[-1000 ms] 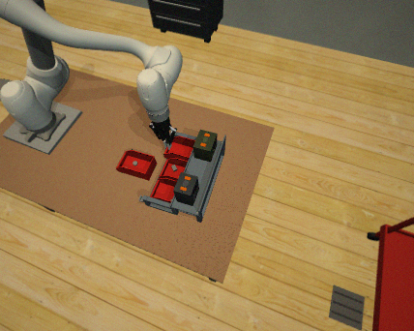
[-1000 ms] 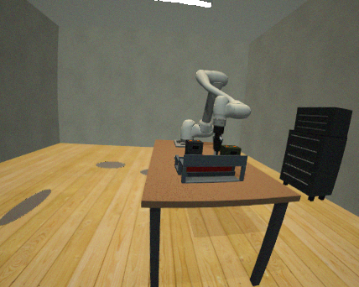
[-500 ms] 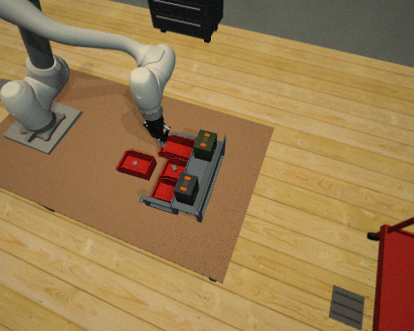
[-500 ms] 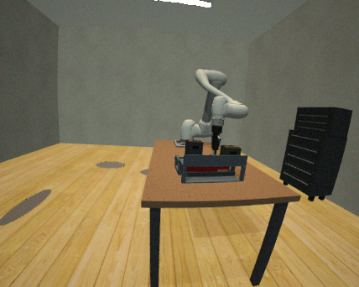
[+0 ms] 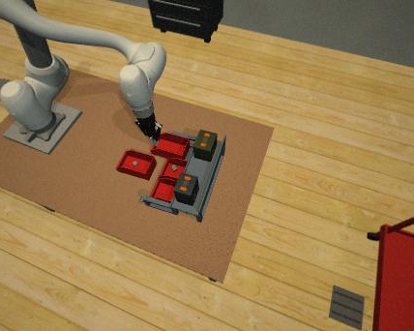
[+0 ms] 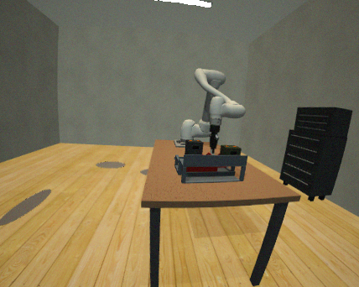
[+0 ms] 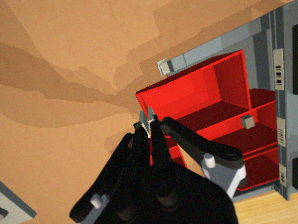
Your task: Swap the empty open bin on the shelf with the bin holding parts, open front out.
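The gripper (image 5: 155, 143) (image 6: 213, 152) (image 7: 147, 116) is shut on the front edge of the empty red bin (image 5: 172, 146) (image 7: 187, 104). That bin is drawn partly out of the grey shelf (image 5: 202, 170) (image 6: 215, 160) (image 7: 278, 102), at its far end in the top view, and is tilted and turned relative to the shelf. No parts show inside it. The bin with the parts (image 5: 132, 169) stands upright on the table (image 5: 98, 131) (image 6: 164, 185), apart from the shelf, with a small grey part visible inside. In the wrist view the gripper hides much of the area beside the shelf.
Two more red bins sit in the shelf beside the empty one: a middle bin (image 5: 166, 168) (image 7: 240, 142) with a grey part, and an end bin (image 5: 163, 189). A green box (image 5: 205, 147) and a dark grey box (image 5: 186, 190) stand on the upper board.
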Tool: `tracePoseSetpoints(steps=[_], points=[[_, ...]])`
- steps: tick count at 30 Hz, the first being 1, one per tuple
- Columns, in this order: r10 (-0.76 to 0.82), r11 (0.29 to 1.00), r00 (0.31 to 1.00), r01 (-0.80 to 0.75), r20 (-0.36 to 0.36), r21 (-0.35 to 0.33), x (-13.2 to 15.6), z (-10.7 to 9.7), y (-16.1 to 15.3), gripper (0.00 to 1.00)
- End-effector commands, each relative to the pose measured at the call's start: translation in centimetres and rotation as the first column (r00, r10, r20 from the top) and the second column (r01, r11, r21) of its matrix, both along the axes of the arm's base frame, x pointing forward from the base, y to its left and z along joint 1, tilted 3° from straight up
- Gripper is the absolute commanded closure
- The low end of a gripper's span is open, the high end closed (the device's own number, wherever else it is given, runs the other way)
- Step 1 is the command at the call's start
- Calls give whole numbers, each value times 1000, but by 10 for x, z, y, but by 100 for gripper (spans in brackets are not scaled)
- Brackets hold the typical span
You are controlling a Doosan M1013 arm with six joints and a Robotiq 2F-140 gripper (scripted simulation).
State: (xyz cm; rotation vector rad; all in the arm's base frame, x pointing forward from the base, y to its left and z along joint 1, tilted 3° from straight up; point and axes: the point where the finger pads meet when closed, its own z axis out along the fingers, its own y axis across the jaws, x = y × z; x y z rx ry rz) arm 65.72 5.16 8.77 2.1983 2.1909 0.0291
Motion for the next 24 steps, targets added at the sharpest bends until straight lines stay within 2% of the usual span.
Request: tracePoseSetpoints(steps=[1, 11, 24], points=[[4, 1000, 1000, -4, 2, -4, -13, -1, 1, 90], [4, 1000, 1000, -4, 2, -4, -40, -2, 1, 90], [4, 1000, 1000, -4, 2, -4, -60, -3, 1, 90]])
